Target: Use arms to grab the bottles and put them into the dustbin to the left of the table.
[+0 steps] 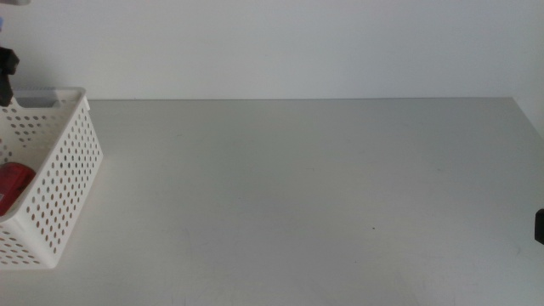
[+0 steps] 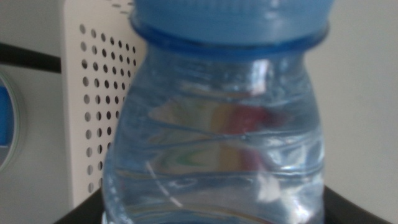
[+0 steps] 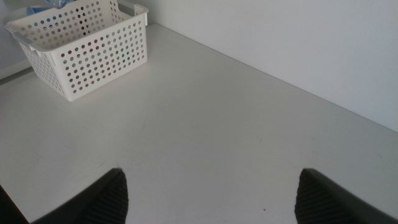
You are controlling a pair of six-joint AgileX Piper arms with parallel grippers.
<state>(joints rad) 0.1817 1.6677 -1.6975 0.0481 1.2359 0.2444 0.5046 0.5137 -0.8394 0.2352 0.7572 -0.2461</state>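
Clear plastic fills my left wrist view: the water bottle (image 2: 217, 124) sits clamped in my left claw (image 2: 211, 214), with the bin (image 2: 93, 112) just behind it; if I let go short of the rim (image 1: 51, 95), it could strike the edge and fall outside. The can (image 1: 13, 185) lies inside already; the tea bottle I cannot see. My right claw (image 3: 208, 196) waits spread over the bare surface (image 3: 205, 124).

A plain white wall (image 1: 280, 47) behind the table's far edge, a dark strip (image 2: 28, 57) beside it.
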